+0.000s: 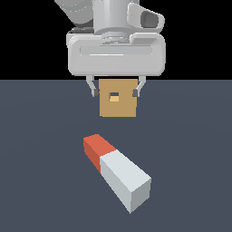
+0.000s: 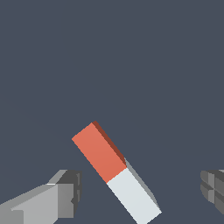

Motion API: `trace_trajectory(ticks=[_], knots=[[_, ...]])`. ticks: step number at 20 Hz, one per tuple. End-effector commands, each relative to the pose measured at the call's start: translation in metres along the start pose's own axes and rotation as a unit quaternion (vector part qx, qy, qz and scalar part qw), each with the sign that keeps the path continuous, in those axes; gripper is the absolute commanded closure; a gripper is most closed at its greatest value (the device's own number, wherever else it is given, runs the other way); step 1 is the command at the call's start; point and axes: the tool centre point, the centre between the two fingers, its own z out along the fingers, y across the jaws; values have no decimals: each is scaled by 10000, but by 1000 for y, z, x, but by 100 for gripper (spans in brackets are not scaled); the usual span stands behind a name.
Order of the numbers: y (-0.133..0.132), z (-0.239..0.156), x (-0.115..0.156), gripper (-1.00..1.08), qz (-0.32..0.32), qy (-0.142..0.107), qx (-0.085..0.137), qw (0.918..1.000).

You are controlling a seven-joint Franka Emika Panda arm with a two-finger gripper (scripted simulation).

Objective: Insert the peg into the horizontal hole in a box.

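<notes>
No text or labels seem readable anywhere.

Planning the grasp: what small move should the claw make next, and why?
Probably lower the open claw over the peg, turning to square its fingers across the bar. The peg lies untouched and skewed on the floor, with the box behind.

- peg [image 1: 117, 171]: red at one end, rest white-grey
- box [image 1: 118, 99]: plain tan, light brown; hole [image 1: 114, 97] lighter inside
- gripper [image 1: 116, 88]: light grey body, dark grey fingertips [image 2: 70, 187]
- floor [image 1: 45, 149]: flat dark slate blue, no pattern
- backdrop [image 1: 27, 41]: black
</notes>
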Motion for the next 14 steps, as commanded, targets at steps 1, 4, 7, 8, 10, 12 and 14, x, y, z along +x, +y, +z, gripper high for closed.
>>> trace_trajectory(ticks=[1, 4, 7, 8, 10, 12, 14], knots=[[0, 0, 0, -92, 0, 0, 0, 10000], [0, 1, -1, -92, -24, 0, 0, 10000], [-1, 3, -3, -92, -97, 1, -1, 10000], [-1, 4, -4, -92, -132, 1, -1, 9999], [-1, 6, -7, -92, -218, 2, -2, 9998], [-2, 9, -10, -92, -325, 3, -3, 9995], [-2, 13, -14, -92, -454, 4, -4, 9990]])
